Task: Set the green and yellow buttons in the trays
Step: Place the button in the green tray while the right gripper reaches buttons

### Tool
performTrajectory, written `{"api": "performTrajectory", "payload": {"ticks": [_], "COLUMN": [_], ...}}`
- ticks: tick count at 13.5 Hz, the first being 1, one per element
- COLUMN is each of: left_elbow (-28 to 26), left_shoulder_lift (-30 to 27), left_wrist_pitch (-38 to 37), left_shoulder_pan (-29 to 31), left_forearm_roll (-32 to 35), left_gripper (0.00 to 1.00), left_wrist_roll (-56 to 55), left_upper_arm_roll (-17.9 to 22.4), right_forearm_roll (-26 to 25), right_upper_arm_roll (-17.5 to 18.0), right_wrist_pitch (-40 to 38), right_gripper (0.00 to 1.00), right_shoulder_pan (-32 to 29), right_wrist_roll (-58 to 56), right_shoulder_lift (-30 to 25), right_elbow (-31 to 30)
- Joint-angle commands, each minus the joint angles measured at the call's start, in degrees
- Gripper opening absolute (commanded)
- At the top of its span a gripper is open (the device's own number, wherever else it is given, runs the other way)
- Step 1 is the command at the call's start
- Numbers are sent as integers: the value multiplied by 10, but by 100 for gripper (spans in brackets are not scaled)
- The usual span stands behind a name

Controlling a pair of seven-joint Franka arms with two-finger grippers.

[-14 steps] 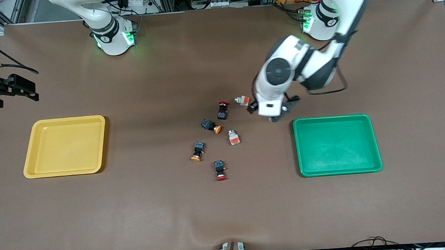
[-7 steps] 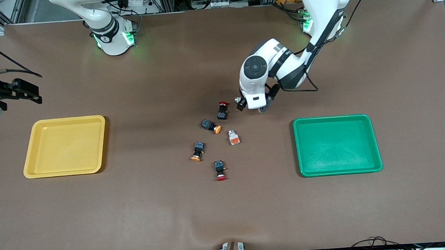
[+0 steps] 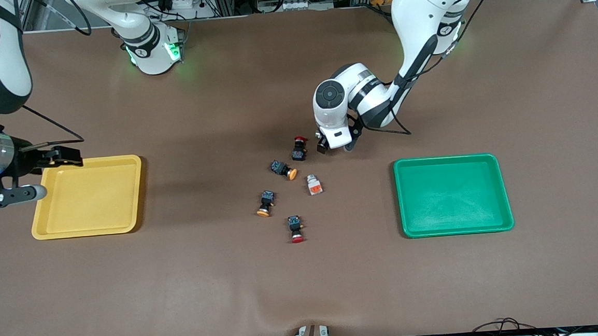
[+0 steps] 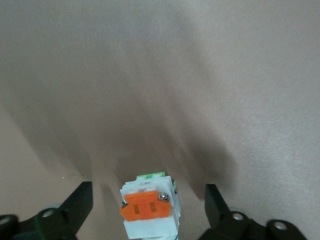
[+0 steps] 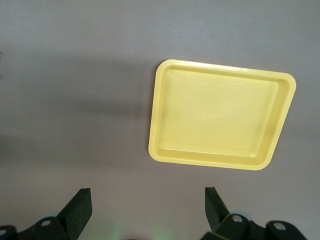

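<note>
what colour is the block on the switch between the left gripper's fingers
Orange, on a white-bodied switch with a green strip at its other end; it shows best in the left wrist view.

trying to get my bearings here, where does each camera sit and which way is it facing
Front view: high across the table, facing both arm bases; shows the left gripper low among the buttons and the right gripper by the yellow tray.
Left wrist view: on the left wrist, looking down past its open fingers at a white-bodied button between them.
Right wrist view: on the right wrist, looking down past open fingers at the yellow tray.
Shared: front and right wrist views both show the yellow tray.
</note>
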Motion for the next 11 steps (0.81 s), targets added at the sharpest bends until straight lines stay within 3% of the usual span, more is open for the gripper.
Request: {"api": "performTrajectory", "payload": {"ticks": [1,2,3,5,8,11], "left_elbow": [6,7,9,11,21,93], "left_shoulder_lift": [4,3,2,0,-22,-30], "left_wrist_pitch": [11,11,11,10,-2,-118], "left_shoulder_pan": [-8,-9,-9,-2,28,85], "left_forearm_roll": [16,16,18,50,84,84], "left_gripper": [48,29,0,0,0,0], "left_wrist_roll": [-30,-30,-28,-21,33,157], "left_upper_arm_roll": [4,4,5,5,6,5], "right_forearm_roll": [2,3,4,20,106,112], "right_upper_arm_roll": [3,4,5,5,5,5], "right_wrist_pitch": [-4,-4,-4,-3,-1,9], "right_gripper": [100,100,100,100,100,100], "right_shoulder_pan": [-9,-9,-7,-2,-1,34], "right_wrist_roll": [3,8,10,11,62,131], "right_shoulder_lift": [3,2,2,1,0,1], "right_elbow": [13,13,14,16,16,17]}}
